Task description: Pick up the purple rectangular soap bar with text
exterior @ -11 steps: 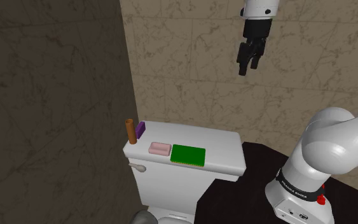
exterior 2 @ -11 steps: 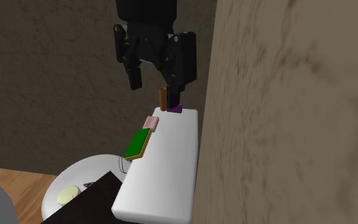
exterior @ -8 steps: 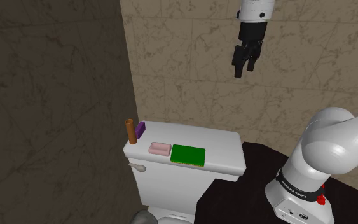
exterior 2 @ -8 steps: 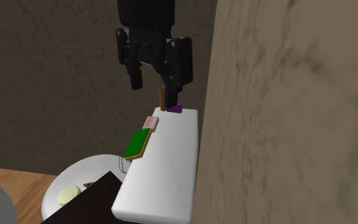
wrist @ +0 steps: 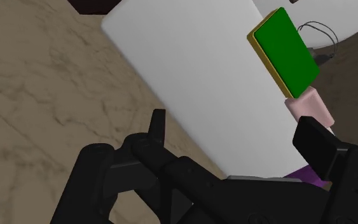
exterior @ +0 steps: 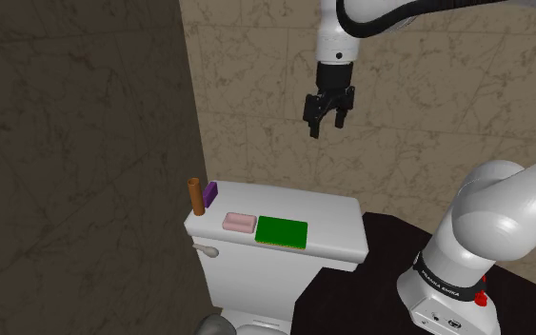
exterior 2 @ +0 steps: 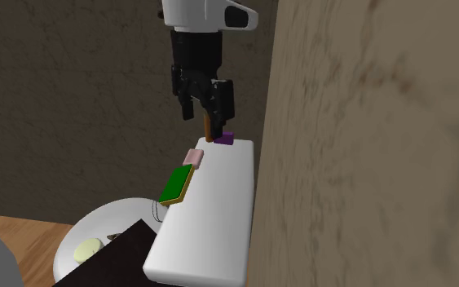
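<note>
Well above the purple soap bar (exterior: 209, 194) — plain from the shoulder, a sliver at the wrist — the hand (exterior: 325, 128) hangs wide.

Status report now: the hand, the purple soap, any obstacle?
Hand open, empty, high above tank lid. Purple soap at lid's end, untouched. Brown cylinder upright close beside it.

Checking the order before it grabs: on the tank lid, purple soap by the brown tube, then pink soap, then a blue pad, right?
Not quite. The shoulder view shows the pad is green, not blue. Otherwise yes: purple soap by the brown tube, then pink soap, on the tank lid.
</note>
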You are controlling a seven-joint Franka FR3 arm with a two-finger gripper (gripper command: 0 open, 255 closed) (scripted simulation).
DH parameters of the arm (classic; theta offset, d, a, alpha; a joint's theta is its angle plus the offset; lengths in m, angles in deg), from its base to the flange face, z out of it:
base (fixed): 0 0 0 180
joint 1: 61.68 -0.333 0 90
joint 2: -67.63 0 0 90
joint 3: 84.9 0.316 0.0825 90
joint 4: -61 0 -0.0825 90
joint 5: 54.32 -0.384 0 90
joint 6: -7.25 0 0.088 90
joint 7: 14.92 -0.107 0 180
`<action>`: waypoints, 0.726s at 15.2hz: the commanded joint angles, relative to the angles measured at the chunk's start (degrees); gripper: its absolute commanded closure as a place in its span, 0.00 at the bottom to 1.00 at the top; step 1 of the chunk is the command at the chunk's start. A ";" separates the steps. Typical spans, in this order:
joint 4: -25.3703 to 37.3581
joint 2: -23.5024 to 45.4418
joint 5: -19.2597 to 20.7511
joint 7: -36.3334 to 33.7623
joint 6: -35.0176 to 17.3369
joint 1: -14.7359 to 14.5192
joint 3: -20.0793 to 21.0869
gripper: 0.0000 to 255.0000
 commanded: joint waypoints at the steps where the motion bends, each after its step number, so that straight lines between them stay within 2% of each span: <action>1: -0.05 3.12 -1.02 -3.24 -3.54 -0.11 1.79 0.00; 6: 2.09 12.20 -2.22 -10.67 -11.11 0.01 5.64 0.00; 11: 6.37 22.46 -1.61 -18.30 -17.65 0.25 8.82 0.00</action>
